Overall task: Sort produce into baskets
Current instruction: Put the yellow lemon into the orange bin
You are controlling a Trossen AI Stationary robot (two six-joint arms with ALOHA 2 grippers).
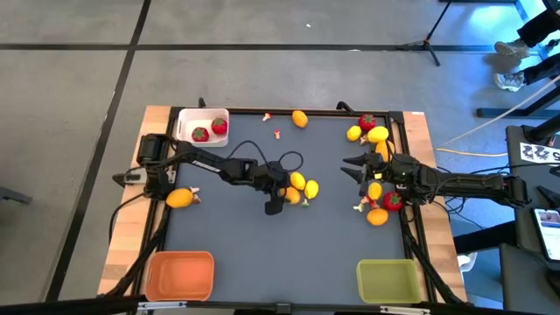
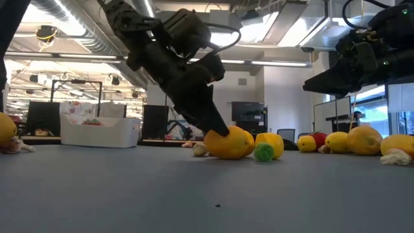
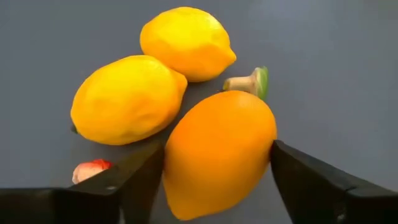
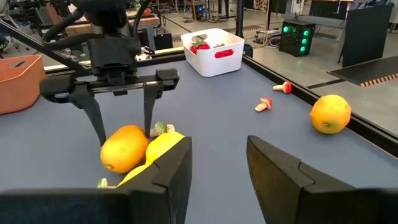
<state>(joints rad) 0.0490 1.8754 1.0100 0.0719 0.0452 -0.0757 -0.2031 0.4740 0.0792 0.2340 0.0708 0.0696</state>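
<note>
An orange citrus (image 3: 217, 149) lies on the dark mat at mid-table, next to two yellow lemons (image 3: 127, 96) (image 3: 185, 40). My left gripper (image 1: 280, 196) reaches in from the left and is closing on the citrus. My right gripper (image 4: 219, 149) hovers open and empty near the right edge, over several more lemons, citrus and strawberries (image 1: 376, 188). The white basket (image 1: 185, 118) at the far left holds two strawberries (image 1: 210, 129). The orange basket (image 1: 179, 273) and the olive-green basket (image 1: 387, 280) stand at the near edge. My left gripper has the orange citrus between its two fingers (image 3: 140, 177), one on each opposite side (image 3: 177, 158). The fingers slant down at it from the table's left side. The citrus rests on the mat (image 2: 229, 145).
One orange citrus (image 1: 178, 199) lies near the left edge and another (image 1: 299, 118) near the far edge. Small pale and red bits (image 1: 276, 134) lie between them. A green-topped stem piece (image 3: 252, 81) lies just beyond the mid-table citrus.
</note>
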